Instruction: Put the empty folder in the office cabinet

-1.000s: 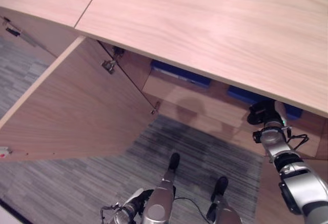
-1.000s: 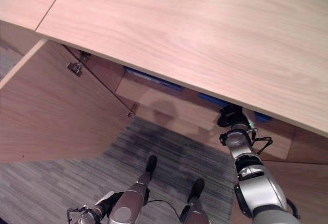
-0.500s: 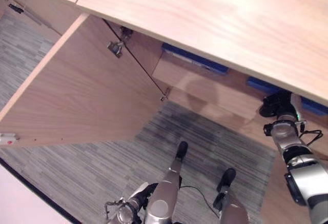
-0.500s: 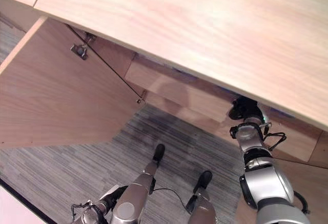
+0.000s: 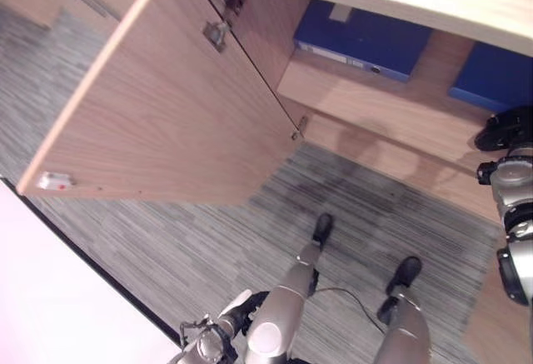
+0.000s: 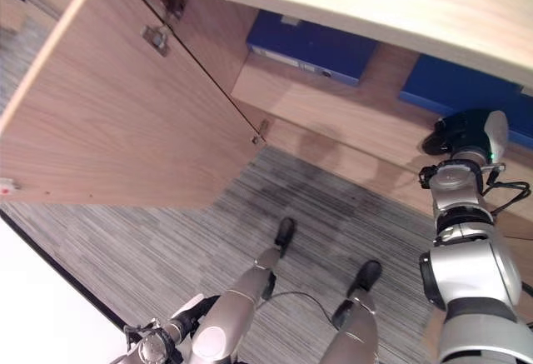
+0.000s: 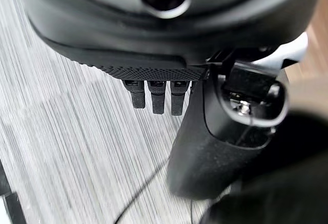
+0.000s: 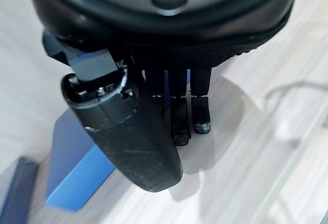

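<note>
The office cabinet [image 5: 375, 106] stands open below its wooden top. Two blue folders lie on its shelf, one on the left [image 5: 366, 39] and one on the right [image 6: 466, 85]. My right hand [image 6: 466, 131] hovers at the shelf's front edge just before the right blue folder [image 8: 77, 167]. Its fingers [image 8: 200, 114] are closed and hold nothing. My left hand [image 5: 221, 335] hangs low over the carpet, fingers [image 7: 154, 98] loose and empty.
The cabinet door [image 5: 166, 106] stands swung out wide on the left, with hinges near its top. Grey striped carpet [image 5: 166, 247] lies before the cabinet. A white surface [image 5: 50, 297] borders the carpet at lower left.
The camera has tilted down, so the shelf and both blue folders now show under the top. My right hand stays at the shelf's right front; the left hand still hangs.
</note>
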Robot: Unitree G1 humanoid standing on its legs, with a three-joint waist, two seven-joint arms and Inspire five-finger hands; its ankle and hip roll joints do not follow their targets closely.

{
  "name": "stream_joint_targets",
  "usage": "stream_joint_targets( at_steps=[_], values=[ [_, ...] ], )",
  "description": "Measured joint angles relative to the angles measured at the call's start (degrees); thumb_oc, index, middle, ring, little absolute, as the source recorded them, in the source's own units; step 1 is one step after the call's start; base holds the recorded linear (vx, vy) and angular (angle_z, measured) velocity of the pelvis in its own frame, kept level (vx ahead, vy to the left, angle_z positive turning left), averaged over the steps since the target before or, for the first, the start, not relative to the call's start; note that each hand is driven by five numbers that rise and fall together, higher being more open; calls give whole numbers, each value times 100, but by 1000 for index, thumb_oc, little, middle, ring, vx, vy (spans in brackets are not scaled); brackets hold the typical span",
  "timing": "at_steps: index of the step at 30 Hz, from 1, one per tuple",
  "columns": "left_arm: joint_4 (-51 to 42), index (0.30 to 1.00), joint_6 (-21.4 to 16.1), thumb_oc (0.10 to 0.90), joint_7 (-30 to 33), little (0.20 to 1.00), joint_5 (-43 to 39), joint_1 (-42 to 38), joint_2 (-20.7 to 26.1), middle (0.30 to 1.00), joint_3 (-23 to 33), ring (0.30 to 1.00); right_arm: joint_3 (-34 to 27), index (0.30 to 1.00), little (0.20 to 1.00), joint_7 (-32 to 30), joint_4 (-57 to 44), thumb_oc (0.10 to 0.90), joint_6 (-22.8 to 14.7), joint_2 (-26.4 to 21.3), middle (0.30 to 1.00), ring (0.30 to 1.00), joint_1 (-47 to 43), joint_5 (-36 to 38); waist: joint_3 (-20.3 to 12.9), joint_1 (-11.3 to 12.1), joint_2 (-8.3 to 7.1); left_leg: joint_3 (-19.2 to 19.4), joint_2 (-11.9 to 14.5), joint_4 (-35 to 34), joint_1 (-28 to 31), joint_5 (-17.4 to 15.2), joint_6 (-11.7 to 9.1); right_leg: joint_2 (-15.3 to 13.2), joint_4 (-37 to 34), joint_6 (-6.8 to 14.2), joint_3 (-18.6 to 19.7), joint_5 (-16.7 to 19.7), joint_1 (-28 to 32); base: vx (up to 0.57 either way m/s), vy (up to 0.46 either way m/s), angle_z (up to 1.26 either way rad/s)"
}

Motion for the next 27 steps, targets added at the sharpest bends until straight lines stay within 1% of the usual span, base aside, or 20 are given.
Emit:
stream_joint_targets(
  at_steps=[1,2,3,4,5,6,7,8,10,11,12,13,14,15,17,18,19,22,25,27],
  values=[
    [-8,900,3,800,-2,900,-1,-55,40,900,20,900,0,300,300,-30,-4,400,36,-115,300,300,-17,-1,29,-65,-42,-6,-59,75,-76,-38,-108,-100,-110,-5,14,22,12,57,-34,50],
    [20,900,25,800,-20,900,1,-121,35,900,-10,900,0,300,300,-49,-30,400,37,-173,300,300,-27,-2,86,-87,-122,-22,-197,807,-310,-104,86,-217,-92,2,-12,55,2,11,-14,-5],
    [57,900,52,800,-72,900,-4,-33,-11,900,-93,900,22,300,300,-52,-87,400,35,-122,300,300,-21,-1,69,9,-98,-30,-108,1194,-193,-324,233,-132,-144,52,35,73,47,-5,-4,-46],
    [111,900,77,800,-105,900,1,-15,-53,900,-88,900,22,300,300,-57,-164,400,16,-73,300,300,6,9,70,6,-98,40,-66,1041,-93,-191,265,-66,-97,164,65,134,97,22,-26,-57],
    [136,900,101,800,-108,900,-4,-15,-83,900,-47,900,-58,300,300,-110,-241,400,20,-1,300,300,22,61,80,-24,-126,75,-41,896,-3,-188,261,-8,125,110,96,88,89,25,-33,-14],
    [130,900,102,800,-85,900,-10,-31,-58,900,43,900,-148,300,300,-160,-302,400,15,56,300,300,68,120,75,-117,-229,93,-50,681,122,-165,242,52,257,38,103,-27,164,33,-74,21],
    [155,900,137,800,-77,900,-10,-62,-98,900,214,900,-411,300,300,-309,-803,400,12,238,300,300,361,226,84,-245,-316,66,-26,491,278,58,249,238,3,-70,159,103,466,24,-89,18],
    [213,900,155,800,-77,900,-13,-64,-132,900,275,900,-557,300,300,-365,-1138,400,-5,386,300,300,567,226,91,-270,-329,59,59,476,357,204,292,311,-91,-84,137,115,585,20,-76,-3],
    [421,900,254,800,-72,900,-140,-85,-232,900,503,900,-664,300,300,-451,-2109,400,-92,926,300,300,1236,217,53,-329,-590,106,170,427,554,258,287,438,-243,-63,145,135,808,38,-86,-26],
    [548,900,277,800,-90,900,-162,-84,-144,900,492,900,-649,300,300,-430,-2514,400,-174,1308,300,300,1579,192,-44,-351,-782,128,228,322,663,330,305,495,-325,-143,107,177,894,59,-111,-9],
    [665,900,300,800,-130,900,-194,-91,-146,900,574,900,-797,300,300,-449,-2908,400,-196,1533,300,300,1933,152,-66,-398,-836,119,260,281,774,333,301,578,-413,-158,96,182,1042,66,-111,8],
    [760,900,349,800,-136,900,-221,-64,-208,900,671,900,-918,829,829,-479,-3245,753,-260,1724,829,829,2317,86,-71,-401,-859,88,271,268,896,332,300,592,-518,-171,10,191,1252,48,-67,18],
    [776,900,352,800,-128,900,-229,-37,-214,900,687,900,-904,900,900,-463,-3263,800,-277,1796,900,900,2419,69,-78,-382,-873,73,272,258,955,332,300,592,-546,-173,-2,192,1333,105,-111,24],
    [891,900,391,800,-97,900,-228,1,-260,900,790,900,-954,900,900,-438,-3476,800,-269,2128,900,900,2901,-11,-89,-384,-949,65,317,168,1274,328,294,654,-655,-173,-136,192,1682,120,-91,17],
    [1017,900,392,800,-99,900,-227,137,-257,900,996,900,-909,900,900,-393,-3881,800,-279,2514,900,900,3439,-57,-147,-446,-1134,66,350,129,1521,292,244,694,-833,-173,-160,191,2011,91,-43,11],
    [1106,900,404,800,-98,900,-226,236,-254,900,1168,900,-841,900,900,-312,-4072,800,-279,2730,900,900,3752,-139,-227,-480,-1281,68,358,71,1666,283,231,698,-987,-173,-171,192,2209,77,-29,-7],
    [1273,900,461,800,-28,900,-222,347,-256,900,1308,900,-659,900,900,-188,-4132,800,-282,2871,900,900,4014,-183,-460,-507,-1512,95,395,24,1743,230,160,740,-1181,-184,-169,185,2312,93,-26,-6],
    [1539,900,634,800,73,900,-215,387,-296,900,1518,900,-734,900,900,-108,-4373,800,-363,2994,900,900,4737,-329,-681,-559,-1721,-25,442,-77,2014,203,91,858,-1559,-251,-350,288,2826,-8,26,23],
    [1571,900,635,800,239,900,-228,526,-314,900,1599,900,-750,900,900,-45,-4502,800,-364,2987,900,900,5167,-358,-895,-658,-1813,-12,455,-131,2008,169,-54,890,-1744,-289,-528,344,2979,-53,86,28],
    [1699,900,658,800,365,900,-242,595,-519,900,1937,900,-748,900,900,57,-4548,800,-385,2959,900,900,5446,-353,-1000,-702,-1730,524,600,-227,2000,99,-12,863,-1683,-349,-536,411,2993,-128,142,16]
  ],
)
